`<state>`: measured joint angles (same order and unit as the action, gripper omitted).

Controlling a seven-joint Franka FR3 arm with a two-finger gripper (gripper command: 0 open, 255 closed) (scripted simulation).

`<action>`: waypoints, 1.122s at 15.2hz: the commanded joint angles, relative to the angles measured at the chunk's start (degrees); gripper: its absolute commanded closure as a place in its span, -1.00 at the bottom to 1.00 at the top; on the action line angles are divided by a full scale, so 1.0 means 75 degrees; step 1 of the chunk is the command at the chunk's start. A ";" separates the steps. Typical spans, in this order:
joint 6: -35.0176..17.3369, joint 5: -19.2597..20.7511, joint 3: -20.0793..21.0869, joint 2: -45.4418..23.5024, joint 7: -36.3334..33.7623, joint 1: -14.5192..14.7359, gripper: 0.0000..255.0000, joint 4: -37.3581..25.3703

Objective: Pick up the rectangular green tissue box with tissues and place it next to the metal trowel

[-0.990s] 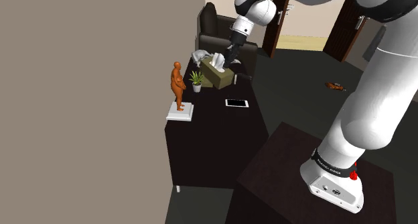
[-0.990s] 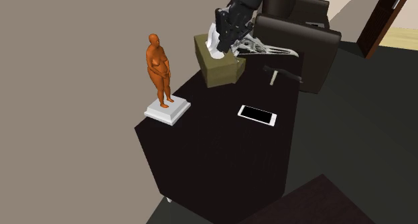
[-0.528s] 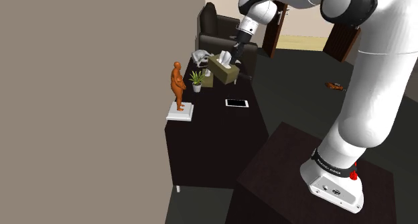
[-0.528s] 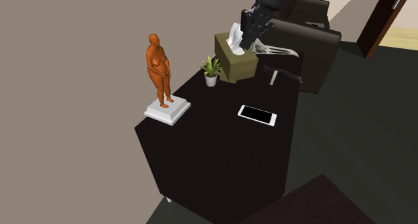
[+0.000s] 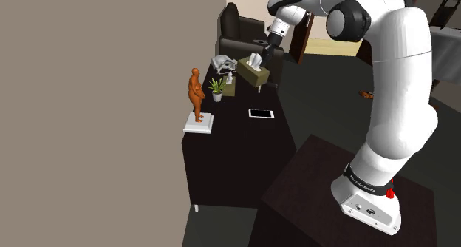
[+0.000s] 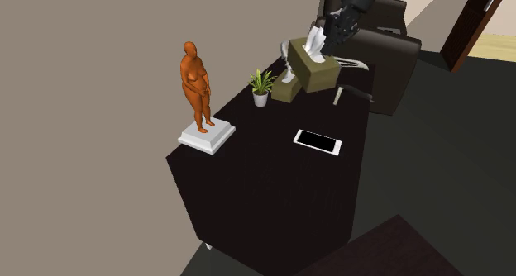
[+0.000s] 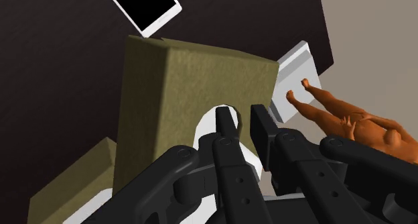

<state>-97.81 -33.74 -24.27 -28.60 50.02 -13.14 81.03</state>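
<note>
Locate the tissue box (image 6: 312,70): a rectangular olive-green block with white tissue standing out of its top. It hangs clear of the table (image 6: 248,192), above the far end. The gripper (image 7: 240,119) is narrowed onto that tissue tuft and carries the box.

You can count:
- one orange figurine (image 6: 197,83)
- one potted plant (image 6: 261,88)
- one white-edged phone (image 6: 317,141)
- one second olive block (image 6: 285,91), lying below the box

The table is black. A taupe wall (image 6: 83,109), dark floor (image 6: 446,167) and dark armchairs (image 6: 376,55) surround it.
</note>
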 commanded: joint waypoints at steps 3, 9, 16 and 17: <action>0.0736 -0.0275 0.0056 -0.1232 0.0227 -0.0831 1.00 -0.1789; 0.1799 -0.0570 0.0334 -0.3176 0.0058 -0.2042 1.00 -0.4863; 0.1120 -0.0583 0.0295 -0.3096 0.0400 -0.1832 1.00 -0.3981; 0.1034 -0.0589 0.0294 -0.3102 0.0441 -0.1811 1.00 -0.3887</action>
<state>-89.08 -38.14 -21.99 -52.20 52.85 -27.10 50.43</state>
